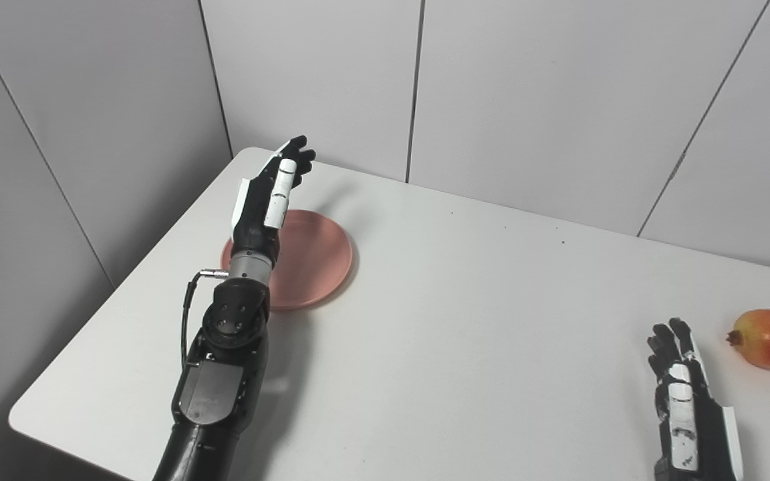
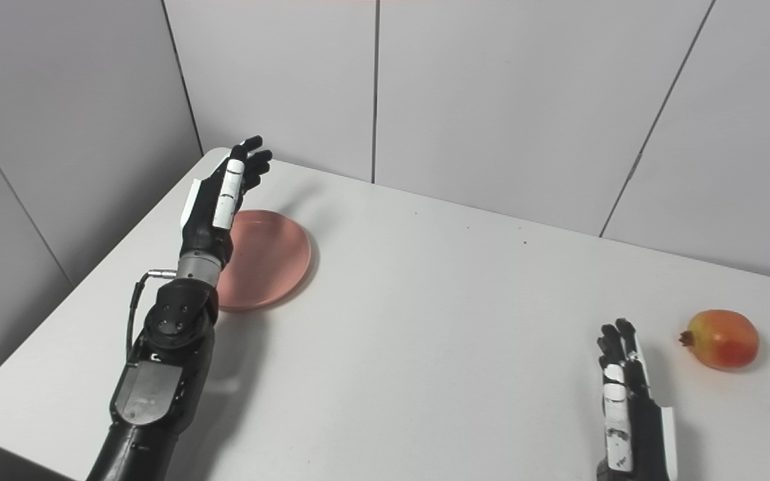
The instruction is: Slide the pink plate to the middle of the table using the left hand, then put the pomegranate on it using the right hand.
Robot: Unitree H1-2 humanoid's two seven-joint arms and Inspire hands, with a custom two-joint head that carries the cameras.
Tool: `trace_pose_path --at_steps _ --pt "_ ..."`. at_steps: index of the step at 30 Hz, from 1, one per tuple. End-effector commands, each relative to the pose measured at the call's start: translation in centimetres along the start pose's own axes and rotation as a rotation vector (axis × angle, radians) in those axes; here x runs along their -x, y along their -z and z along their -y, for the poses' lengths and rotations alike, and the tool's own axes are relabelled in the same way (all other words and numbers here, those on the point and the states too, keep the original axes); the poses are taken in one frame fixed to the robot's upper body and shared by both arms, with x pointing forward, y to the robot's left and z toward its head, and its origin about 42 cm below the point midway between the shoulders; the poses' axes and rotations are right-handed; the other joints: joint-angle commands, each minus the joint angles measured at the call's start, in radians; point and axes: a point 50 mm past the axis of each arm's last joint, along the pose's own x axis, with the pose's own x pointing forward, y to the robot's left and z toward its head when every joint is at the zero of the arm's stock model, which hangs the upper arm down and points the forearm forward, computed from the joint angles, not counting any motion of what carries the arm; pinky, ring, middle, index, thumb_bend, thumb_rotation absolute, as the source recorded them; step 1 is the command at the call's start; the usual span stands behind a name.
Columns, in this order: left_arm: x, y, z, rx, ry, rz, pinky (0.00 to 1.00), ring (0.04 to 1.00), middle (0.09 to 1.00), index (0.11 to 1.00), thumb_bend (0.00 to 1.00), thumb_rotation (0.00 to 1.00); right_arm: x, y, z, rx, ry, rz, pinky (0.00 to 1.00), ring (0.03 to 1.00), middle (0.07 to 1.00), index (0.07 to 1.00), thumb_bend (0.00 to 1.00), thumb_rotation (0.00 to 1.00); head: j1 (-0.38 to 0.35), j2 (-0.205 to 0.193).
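The pink plate (image 1: pixel 311 260) lies flat on the white table (image 1: pixel 465 314), near its far left corner. My left hand (image 1: pixel 271 190) is open, raised above the plate's left side, fingers stretched toward the far corner; the forearm hides the plate's left edge. The pomegranate (image 1: pixel 769 337), red and yellow, lies on the table at the far right. My right hand (image 1: pixel 682 394) is open and empty, resting low near the front right, just left of the pomegranate and apart from it.
Grey wall panels (image 1: pixel 492 93) stand close behind the table and along its left side. The table's left edge (image 1: pixel 124 287) runs near my left arm. A cable loops out from the left wrist (image 1: pixel 191 300).
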Motion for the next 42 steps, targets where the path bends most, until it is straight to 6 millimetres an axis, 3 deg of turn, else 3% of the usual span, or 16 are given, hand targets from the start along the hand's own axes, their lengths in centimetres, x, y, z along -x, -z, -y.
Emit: trace_pose_path --at_steps 1,17,25,42 --pt "-1.1 -1.7 -0.9 -0.02 0.001 0.067 0.87 0.83 0.813 0.812 0.74 1.0 0.3 0.2 -0.3 -0.008 0.004 0.027 0.99 0.949 0.934 0.951 0.39 0.91 0.001 0.001" --pt "-1.4 -0.2 -4.5 -0.028 -0.06 0.04 0.88 0.841 0.833 0.826 0.73 1.0 0.1 0.5 -0.3 -0.005 0.012 0.036 0.97 0.938 0.93 0.947 0.39 0.93 0.012 -0.007" --pt "-1.7 0.7 -6.4 -0.103 -0.077 0.023 0.83 0.836 0.834 0.828 0.74 1.0 -0.2 0.5 -0.1 -0.012 0.002 0.039 0.98 0.941 0.931 0.95 0.42 0.92 0.016 -0.008" --pt "-1.8 3.3 -8.2 -0.129 -0.107 -0.043 0.84 0.84 0.838 0.84 0.75 1.0 -0.3 0.2 0.1 -0.03 0.002 0.04 0.99 0.95 0.936 0.947 0.39 0.92 0.021 -0.009"
